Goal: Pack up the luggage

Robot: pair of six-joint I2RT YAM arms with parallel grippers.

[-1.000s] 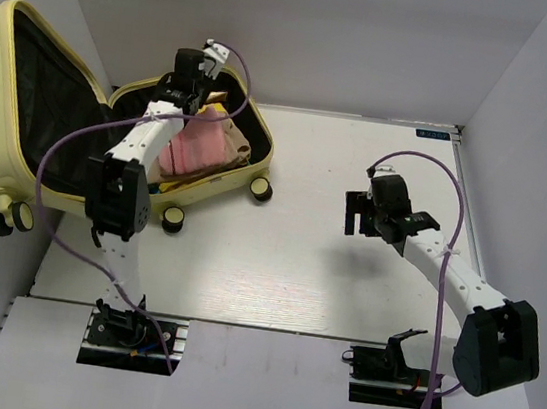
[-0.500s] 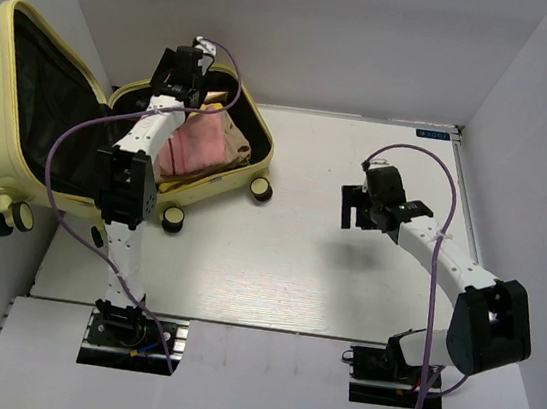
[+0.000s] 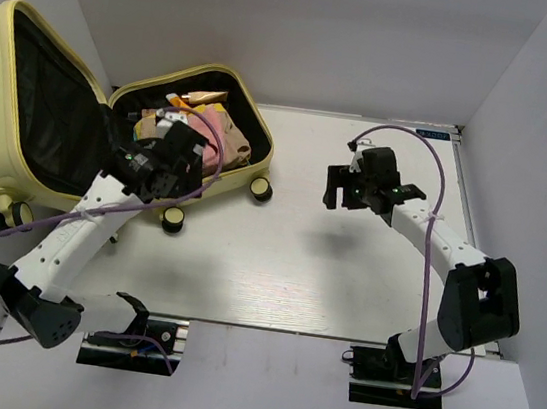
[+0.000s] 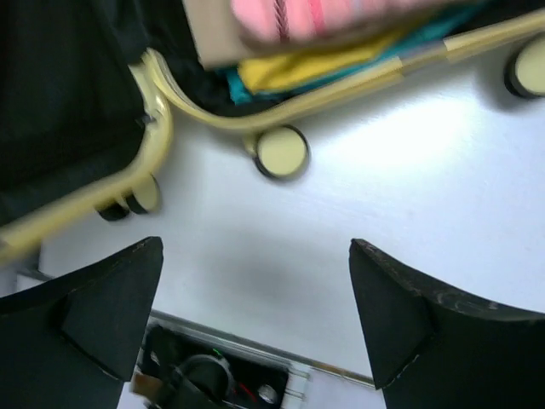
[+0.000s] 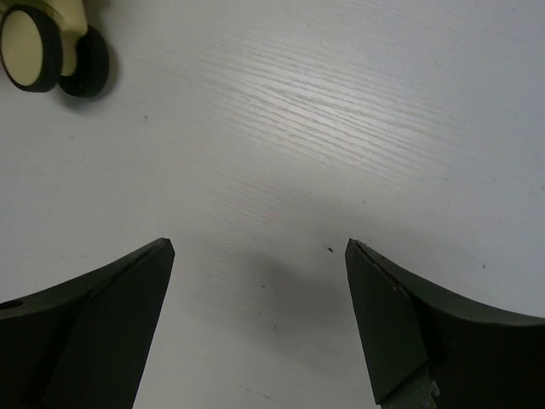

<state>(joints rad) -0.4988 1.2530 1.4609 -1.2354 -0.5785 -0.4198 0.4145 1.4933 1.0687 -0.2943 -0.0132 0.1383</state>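
1. fingers [image 4: 94, 315] of left gripper [image 4: 255, 247] spread wide, nothing held; bare table [image 4: 400, 187] between them, luggage [image 4: 341, 89] rim and a wheel [image 4: 282, 152] just ahead of the tips.
2. luggage lying open, lid propped up; pink clothes [image 4: 341, 13] over yellow ones in the base half, beyond the tips. looks loaded, so closing the lid probably next.
3. right gripper [image 5: 260, 244] fingers equally wide, empty; another wheel [image 5: 30, 51] far ahead-left. hanging well apart from the case, likely to keep clear.
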